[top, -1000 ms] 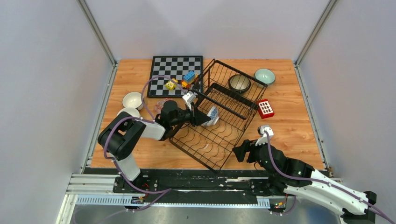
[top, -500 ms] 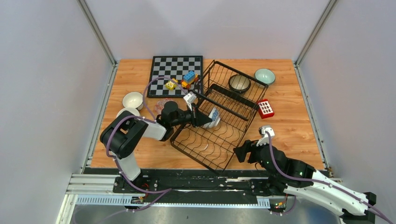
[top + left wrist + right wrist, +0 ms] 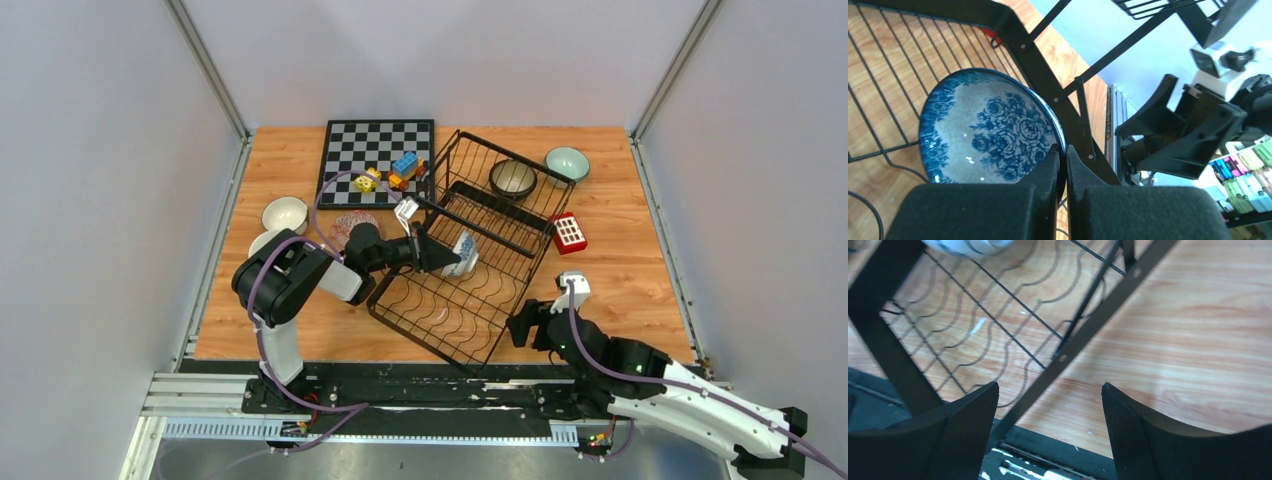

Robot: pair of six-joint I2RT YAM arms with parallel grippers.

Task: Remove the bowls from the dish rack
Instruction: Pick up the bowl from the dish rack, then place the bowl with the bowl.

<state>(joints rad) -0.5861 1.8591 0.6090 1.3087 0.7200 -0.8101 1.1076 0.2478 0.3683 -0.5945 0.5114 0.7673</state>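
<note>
Edgewise — patterned bowl [image 3: 993, 135], rim in left claw [image 3: 1064, 150]

Table [image 3: 620, 270]: orange-brown wood grain. Dish rack [image 3: 480, 290]: black wire throughout, with wavy floor wires at its near end. Floral bowl [image 3: 993, 132] in the rack: white ground, dark blue roses and leaves, solid blue rim. Dark bowl [image 3: 513, 178] at the rack's far end: blackish outside, paler inside. Mint bowl [image 3: 567, 162], far right: pale green. Cream bowl [image 3: 285, 213], left: off-white. Pink-patterned bowl [image 3: 350, 222] beside the left arm: pale with a reddish motif too small to read. Chessboard [image 3: 375, 145]: black and white squares. Toy blocks [image 3: 392, 172]: yellow, blue and orange. Red block [image 3: 568, 232], right of the rack: white squares on top. Left gripper [image 3: 1064, 155] and right gripper [image 3: 1049, 405]: matt black.
</note>
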